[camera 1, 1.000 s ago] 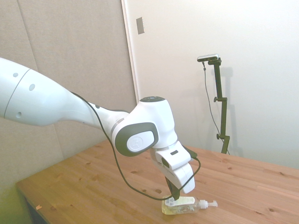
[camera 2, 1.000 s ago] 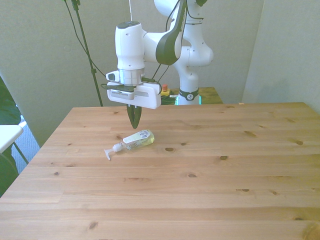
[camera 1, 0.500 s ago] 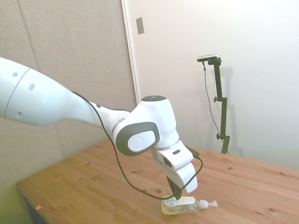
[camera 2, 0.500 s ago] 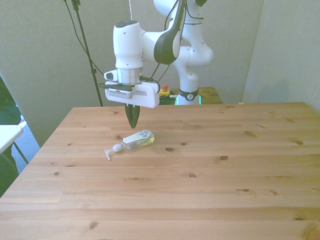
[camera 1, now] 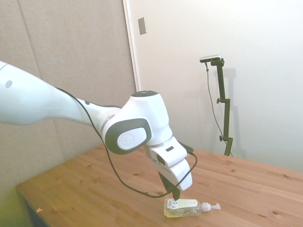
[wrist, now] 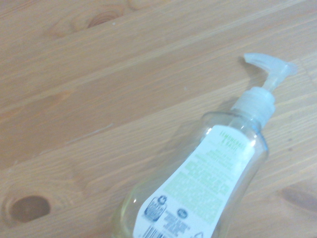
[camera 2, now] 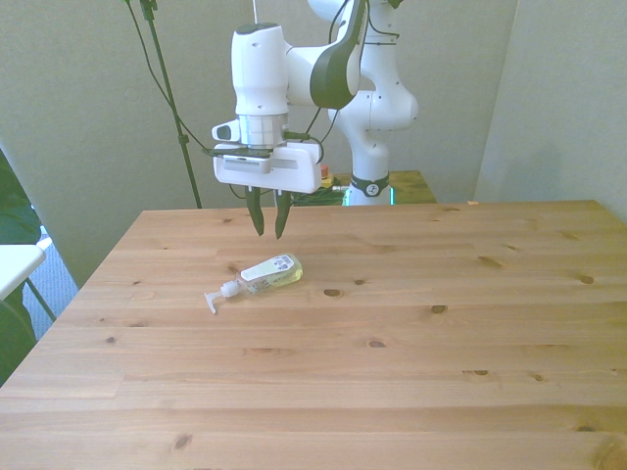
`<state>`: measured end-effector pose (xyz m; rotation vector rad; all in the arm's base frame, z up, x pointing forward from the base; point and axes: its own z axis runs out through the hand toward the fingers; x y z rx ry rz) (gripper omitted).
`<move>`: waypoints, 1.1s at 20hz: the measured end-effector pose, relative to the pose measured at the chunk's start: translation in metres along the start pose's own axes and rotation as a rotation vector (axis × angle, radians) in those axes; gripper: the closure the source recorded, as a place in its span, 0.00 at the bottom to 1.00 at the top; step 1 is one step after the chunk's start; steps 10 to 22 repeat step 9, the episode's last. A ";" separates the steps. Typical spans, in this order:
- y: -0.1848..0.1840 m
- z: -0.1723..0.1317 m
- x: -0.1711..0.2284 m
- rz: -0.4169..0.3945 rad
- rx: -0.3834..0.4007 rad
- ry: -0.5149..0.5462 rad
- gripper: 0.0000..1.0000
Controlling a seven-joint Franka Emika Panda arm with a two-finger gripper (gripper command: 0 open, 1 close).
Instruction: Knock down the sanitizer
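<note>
The sanitizer (camera 2: 263, 276) is seen lying flat on the table (camera 2: 411, 372), left of centre in the front view — its long axis slanted, pump end toward the lower left, base toward the upper right. The pincer (camera 2: 267, 231) is held just above the base end, clear of the bottle, its fingers slightly parted and empty. The knock-down is judged done — any coming move would be upward, away.
</note>
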<state>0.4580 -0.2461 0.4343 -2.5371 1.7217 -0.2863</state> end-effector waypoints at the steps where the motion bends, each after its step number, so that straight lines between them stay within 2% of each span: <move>1: 0.001 -0.003 -0.008 -0.012 0.002 0.000 0.00; 9: 0.005 -0.020 -0.072 -0.100 0.010 0.008 0.00; 22: 0.005 -0.020 -0.072 -0.100 0.010 0.008 0.00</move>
